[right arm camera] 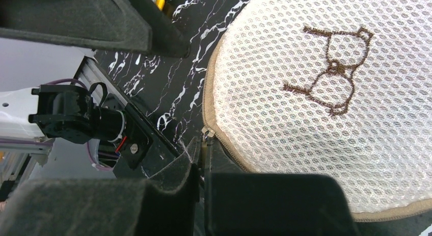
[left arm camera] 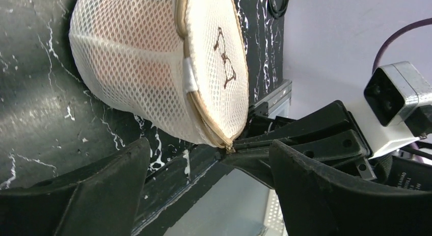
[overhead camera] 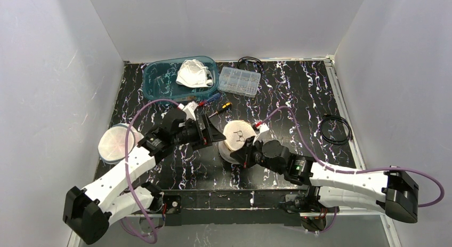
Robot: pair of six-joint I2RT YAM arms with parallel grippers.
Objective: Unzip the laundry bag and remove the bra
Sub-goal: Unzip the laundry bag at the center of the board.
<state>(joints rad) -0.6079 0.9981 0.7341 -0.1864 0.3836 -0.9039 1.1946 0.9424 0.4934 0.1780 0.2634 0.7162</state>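
The laundry bag [overhead camera: 237,136] is a round white mesh pouch with a tan zipper band and a brown embroidered bra outline, lying mid-table. My right gripper [right arm camera: 202,147] is shut on the small metal zipper pull [right arm camera: 206,133] at the bag's near-left edge. In the left wrist view the same pull [left arm camera: 230,146] shows pinched between the right arm's black fingers. My left gripper [left arm camera: 209,149] is open just left of the bag [left arm camera: 153,68], with nothing between its fingers. The bra is hidden; only a faint pink tint shows through the mesh.
A teal bin [overhead camera: 157,81] holding white cloth [overhead camera: 193,73] stands at the back left, with a clear parts box [overhead camera: 240,80] beside it. Small tools [overhead camera: 213,102] lie behind the left gripper. A round disc [overhead camera: 113,144] lies far left, a black cable coil [overhead camera: 335,129] right.
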